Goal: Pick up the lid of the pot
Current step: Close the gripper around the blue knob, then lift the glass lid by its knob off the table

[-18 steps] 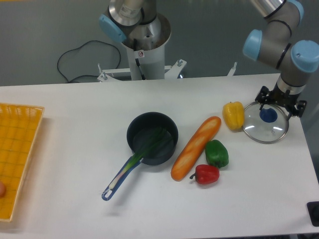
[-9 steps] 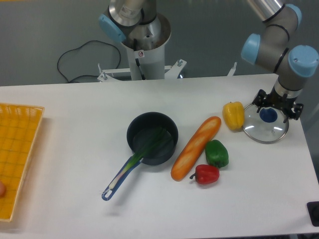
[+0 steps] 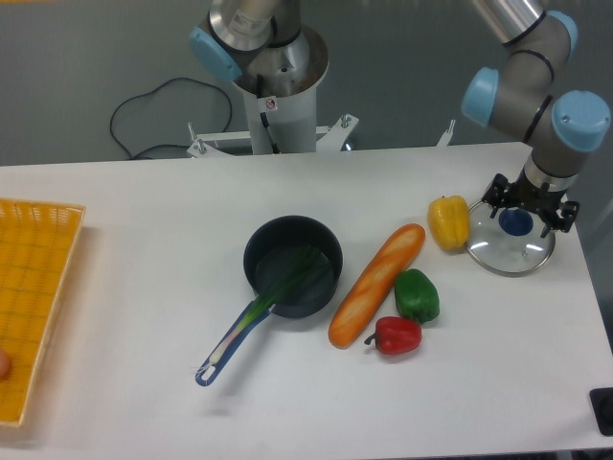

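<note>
Over the lid at the far right, the gripper (image 3: 523, 217) points down with its fingers apart. The pot lid (image 3: 508, 257) is a clear glass disc lying on the table, and its blue knob (image 3: 516, 222) shows between the two fingertips, with a visible gap on the right side. Part of the lid's upper and right rim is hidden behind the fingers. Whether the tips touch the glass cannot be told.
Beside the lid's left edge lies a yellow pepper (image 3: 448, 223). Further left are a bread loaf (image 3: 377, 286), a green pepper (image 3: 417, 295), a red pepper (image 3: 395, 335) and a blue-handled black pot (image 3: 259, 251) holding a leek. A yellow crate (image 3: 38, 287) stands far left.
The gripper has shifted slightly left, bringing its right finger closer to the blue knob. The lid and the other objects have stayed where they were.
</note>
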`<state>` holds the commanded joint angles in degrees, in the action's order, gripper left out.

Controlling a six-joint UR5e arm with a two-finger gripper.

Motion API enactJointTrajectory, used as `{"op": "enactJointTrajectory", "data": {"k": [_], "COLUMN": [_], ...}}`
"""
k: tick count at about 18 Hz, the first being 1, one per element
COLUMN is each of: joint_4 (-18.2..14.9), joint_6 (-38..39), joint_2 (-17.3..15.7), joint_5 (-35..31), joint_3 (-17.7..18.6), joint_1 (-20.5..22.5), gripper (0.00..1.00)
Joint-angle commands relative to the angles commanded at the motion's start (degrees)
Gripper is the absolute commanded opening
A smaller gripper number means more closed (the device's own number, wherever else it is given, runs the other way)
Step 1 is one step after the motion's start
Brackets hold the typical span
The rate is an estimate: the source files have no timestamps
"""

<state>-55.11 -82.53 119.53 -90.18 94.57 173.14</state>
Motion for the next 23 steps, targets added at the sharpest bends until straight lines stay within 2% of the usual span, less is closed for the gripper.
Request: {"op": "enactJointTrajectory", "data": {"k": [8,11,15,23], "joint_4": [0.0,0.0,0.0,-0.2], "joint_6": [-0.2,-0.2,-0.2,-0.3], "joint_2": [0.2,0.3,0.3,-0.3], "joint_5": [0.0,0.0,0.0,0.0], "joint_3": [0.2,0.2,0.2,0.2], "joint_1": [0.0,0.0,0.1,0.1], "gripper": [0.89,0.81,0.62,0.48]}}
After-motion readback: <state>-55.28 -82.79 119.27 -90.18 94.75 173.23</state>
